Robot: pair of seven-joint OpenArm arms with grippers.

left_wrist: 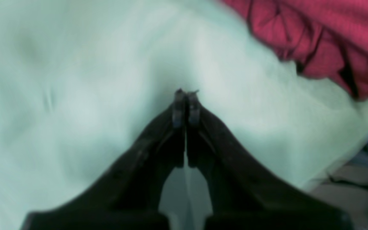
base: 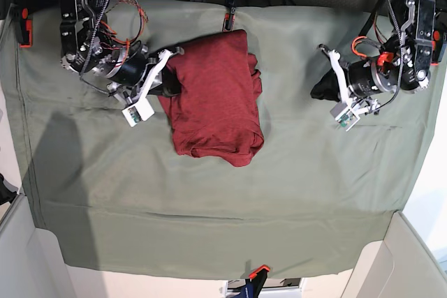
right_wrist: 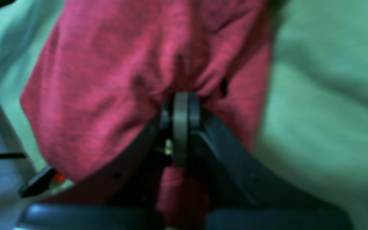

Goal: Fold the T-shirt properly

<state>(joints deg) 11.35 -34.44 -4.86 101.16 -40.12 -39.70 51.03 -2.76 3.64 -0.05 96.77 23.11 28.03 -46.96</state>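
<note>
R hand (right_wrist: 180, 105) tips buried in T-shirt (base: 216, 95), L hand (left_wrist: 186, 102) blurred

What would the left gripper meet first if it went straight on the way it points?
Probably only the green cloth. The left gripper, jaws shut and empty, points at the bare cloth, not at the T-shirt, which lies apart from it; depth is unclear.

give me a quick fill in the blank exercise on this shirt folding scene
1. The right gripper is shut on the ____.
2. The T-shirt lies on a pale ____ cloth sheet.
3. The left gripper is shut and holds ____.

Missing words: T-shirt; green; nothing
</note>
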